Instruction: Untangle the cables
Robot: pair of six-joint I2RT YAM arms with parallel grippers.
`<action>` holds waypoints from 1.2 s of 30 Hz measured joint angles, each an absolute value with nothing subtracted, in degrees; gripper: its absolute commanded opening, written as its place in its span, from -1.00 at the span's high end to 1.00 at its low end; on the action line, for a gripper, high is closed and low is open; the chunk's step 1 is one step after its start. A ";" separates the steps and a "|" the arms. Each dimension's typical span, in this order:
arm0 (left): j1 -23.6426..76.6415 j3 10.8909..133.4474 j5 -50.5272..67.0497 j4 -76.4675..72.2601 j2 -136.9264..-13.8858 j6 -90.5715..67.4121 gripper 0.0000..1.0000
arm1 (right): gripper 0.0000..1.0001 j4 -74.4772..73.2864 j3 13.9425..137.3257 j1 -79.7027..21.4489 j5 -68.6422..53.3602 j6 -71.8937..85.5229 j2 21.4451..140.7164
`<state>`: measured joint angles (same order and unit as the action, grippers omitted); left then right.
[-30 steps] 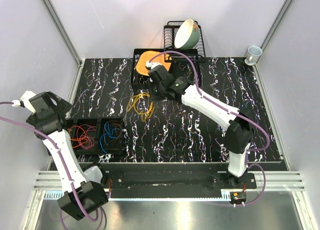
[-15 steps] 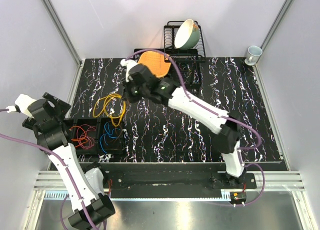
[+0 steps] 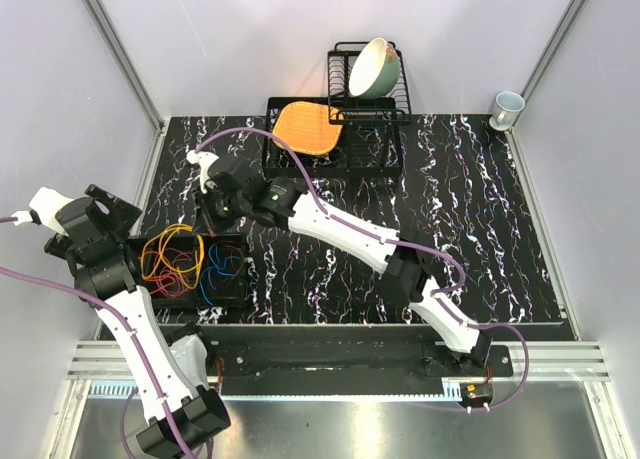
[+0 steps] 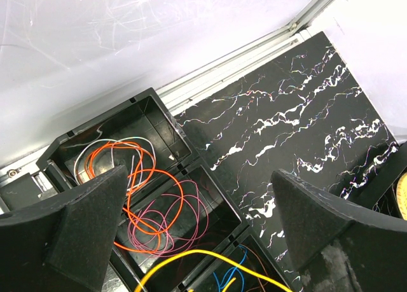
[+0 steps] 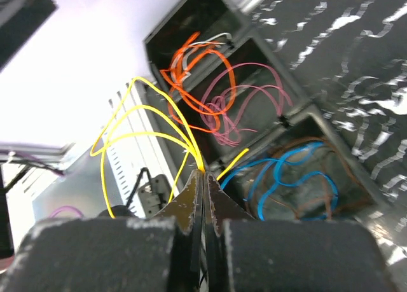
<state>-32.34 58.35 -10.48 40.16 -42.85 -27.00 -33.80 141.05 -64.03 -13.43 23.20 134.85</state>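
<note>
R claw (image 5: 203,175): shut tight, tips together, clamped on yellow cable (image 5: 137,123) where its loops meet.
L claw (image 4: 198,174): spread wide, nothing btwn the fingers (image 4: 82,228), touching nothing; hangs over the bin.
Yellow cable: approx 3 loops fanning from R claw, held above the bin (image 4: 156,123), not lying in it.
Bin: 1, black, near-left part of table (image 3: 480,219); 3 compartments show in wrist views.
Compartment 1: orange cable (image 4: 137,177) + white cable (image 4: 102,153), loosely coiled.
Compartment 2: pink cable (image 4: 181,212); orange loops reach across the divider into it.
Compartment 3: blue cable (image 5: 289,171) + brown cable (image 5: 318,200), overlapping.
Cable colours counted: 6 (yellow, orange, white, pink, blue, brown); strands per colour too thin to count.
Arms: 2; R arm stretched across table to the left side, L arm raised by the left wall.
Far edge: 1 dish rack (image 3: 390,104) w/ 1 bowl (image 3: 372,67) tilted in it; 1 orange mat (image 3: 305,127) on a black tray beside it.
Far-right corner: 1 cup (image 3: 508,106), upright.
</note>
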 measured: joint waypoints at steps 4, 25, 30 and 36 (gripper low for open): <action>-32.34 58.35 -10.48 40.16 -42.85 -27.00 -0.97 | 1.00 -33.21 143.11 -64.60 -14.96 23.75 136.59; -32.34 58.35 -9.76 40.14 -43.00 -26.98 -0.97 | -1.00 -28.03 131.02 -64.86 0.89 18.98 136.94; -32.32 56.45 -3.31 37.01 -43.66 -26.59 -0.97 | -1.00 -24.36 106.34 -64.49 14.63 15.73 118.54; -25.82 55.57 4.12 33.41 -48.40 -26.00 -0.98 | -0.99 -20.27 84.01 -62.43 26.55 13.67 93.71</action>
